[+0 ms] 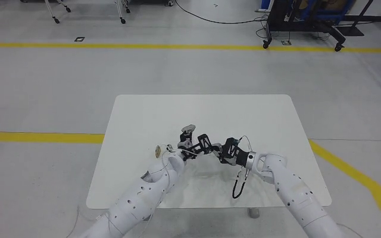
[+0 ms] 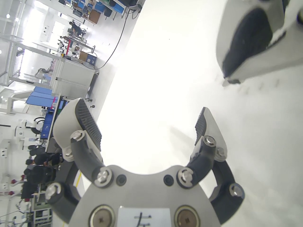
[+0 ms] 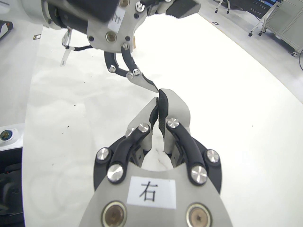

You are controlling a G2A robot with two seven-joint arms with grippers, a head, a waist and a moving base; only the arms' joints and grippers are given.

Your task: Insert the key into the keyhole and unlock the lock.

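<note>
table (image 1: pixel 250 116): matt white, smooth | left gripper (image 2: pixel 140 105): brushed metal, black ribbed pads (image 2: pixel 88 124) | right gripper (image 3: pixel 160 95): likewise | floor (image 1: pixel 59 83): smooth grey

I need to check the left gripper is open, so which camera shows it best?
The left wrist view: the left gripper has its ribbed pads wide apart over the table. The right wrist view shows it side-on, one fingertip close to the right gripper. The top view shows it small, where the arms meet.

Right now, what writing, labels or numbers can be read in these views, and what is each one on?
"右": white label on the right gripper base.
"左": matching label on the left gripper base.
Hanging white tag at the left wrist: too small to read.
</note>
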